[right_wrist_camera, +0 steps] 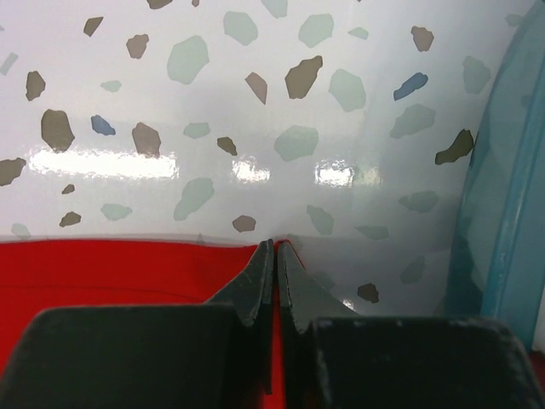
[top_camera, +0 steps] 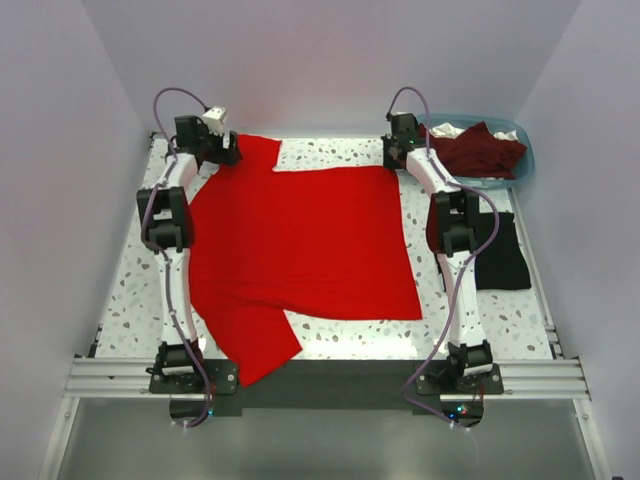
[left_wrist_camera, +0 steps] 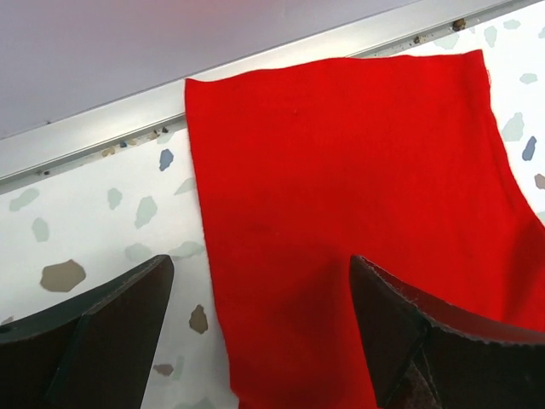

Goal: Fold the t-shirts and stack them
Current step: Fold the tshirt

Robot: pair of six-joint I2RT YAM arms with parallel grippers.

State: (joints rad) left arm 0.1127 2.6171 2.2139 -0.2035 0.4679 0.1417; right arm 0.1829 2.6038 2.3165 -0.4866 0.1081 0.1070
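Observation:
The bright red t-shirt (top_camera: 300, 250) lies spread flat across the table, one sleeve hanging over the near edge. My left gripper (top_camera: 218, 148) is open at the far left, its jaws (left_wrist_camera: 260, 273) standing apart above the red shirt's far sleeve (left_wrist_camera: 341, 170) with nothing held. My right gripper (top_camera: 396, 155) is at the shirt's far right corner. In the right wrist view it (right_wrist_camera: 277, 249) is shut on the red cloth's edge (right_wrist_camera: 128, 268). The black t-shirt (top_camera: 500, 258) lies folded on the right of the table. The dark maroon t-shirt (top_camera: 485, 150) is bunched in the basket.
The light blue plastic basket (top_camera: 527, 160) stands at the far right corner, with a white cloth (top_camera: 446, 128) in it beside the maroon shirt. Its wall shows in the right wrist view (right_wrist_camera: 511, 213). A metal rail (left_wrist_camera: 102, 128) runs along the table's far edge.

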